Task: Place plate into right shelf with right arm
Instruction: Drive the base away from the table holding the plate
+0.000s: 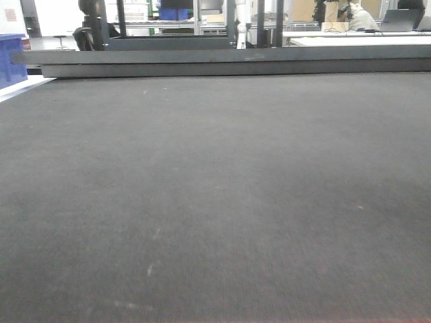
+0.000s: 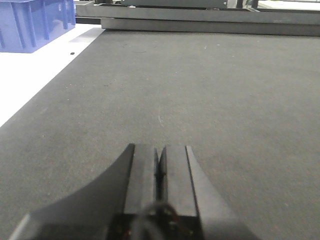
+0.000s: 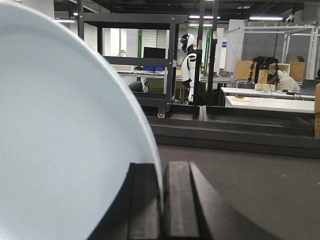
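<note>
Right gripper (image 3: 162, 172): pinched edge-on across the rim of the plate (image 3: 65, 140), one finger on each face. Plate standing nearly upright, filling the left half of the right wrist view, apparently clear of the dark mat (image 3: 260, 175). Left gripper (image 2: 160, 155): pressed together on nothing, low over the same mat, with a blue bin (image 2: 32, 22) well off to its left. Treat the plate as rigid, probably moderately heavy for a rim grip, and slippery between flat pads on account of the gloss. Expect leverage about the pinch point, with most of the disc hanging clear of the fingers. Apply firm, even pressure just inside the upturned rim. Avoid jerks and knocks against hard edges, given a likely risk of chipping. Right shelf not identifiable in any view; only a black frame rack (image 3: 130, 30) beyond the mat.
</note>
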Robot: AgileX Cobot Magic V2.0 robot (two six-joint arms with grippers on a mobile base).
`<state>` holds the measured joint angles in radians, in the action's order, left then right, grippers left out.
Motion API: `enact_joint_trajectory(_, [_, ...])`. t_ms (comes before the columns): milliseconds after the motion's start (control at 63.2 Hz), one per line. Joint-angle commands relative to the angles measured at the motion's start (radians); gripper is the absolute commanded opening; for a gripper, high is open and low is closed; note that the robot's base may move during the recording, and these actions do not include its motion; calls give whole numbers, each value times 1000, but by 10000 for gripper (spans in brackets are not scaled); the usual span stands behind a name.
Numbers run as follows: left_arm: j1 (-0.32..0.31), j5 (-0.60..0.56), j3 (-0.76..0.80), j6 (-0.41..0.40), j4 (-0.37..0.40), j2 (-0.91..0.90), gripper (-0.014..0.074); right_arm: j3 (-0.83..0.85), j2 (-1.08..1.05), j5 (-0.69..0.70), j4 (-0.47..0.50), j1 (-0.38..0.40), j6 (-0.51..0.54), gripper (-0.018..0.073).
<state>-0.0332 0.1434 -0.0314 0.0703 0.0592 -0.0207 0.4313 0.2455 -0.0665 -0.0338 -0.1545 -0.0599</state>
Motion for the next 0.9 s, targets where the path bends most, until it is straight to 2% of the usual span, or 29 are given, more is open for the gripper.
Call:
enact_joint_trajectory(0, [-6, -84, -8, 3, 4, -2, -47, 29, 8, 105, -10, 6, 9, 54])
enact_joint_trajectory(886, [-6, -84, -8, 3, 4, -2, -47, 29, 8, 105, -10, 6, 9, 54])
